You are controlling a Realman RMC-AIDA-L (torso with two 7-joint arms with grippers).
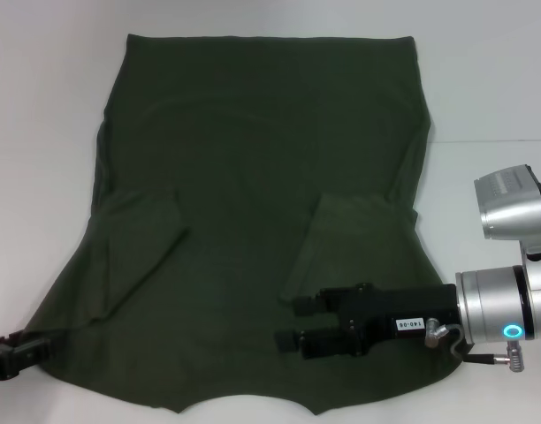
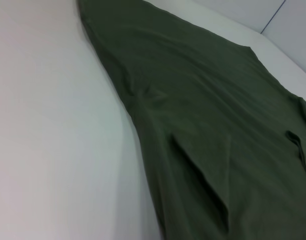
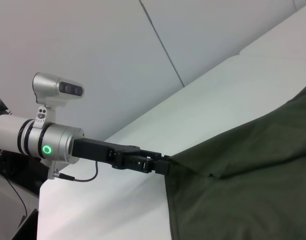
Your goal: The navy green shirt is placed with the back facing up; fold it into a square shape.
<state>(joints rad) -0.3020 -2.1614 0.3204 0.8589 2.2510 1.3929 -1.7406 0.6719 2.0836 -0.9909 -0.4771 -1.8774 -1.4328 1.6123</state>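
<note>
On white table (image 1: 483, 71), dark olive-green cloth T-shirt (image 1: 253, 203): sleeves in, body unfolded. We see left gripper (image 3: 160, 165) pinching corner; right gripper (image 1: 293, 322) spread.

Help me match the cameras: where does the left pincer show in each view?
Head view: left pincer at the bottom left corner, on the olive green shirt's edge.
Left wrist view: not in it.
Right wrist view: near centre, clamped on the shirt's corner.
Shared landmark: the shirt.
</note>
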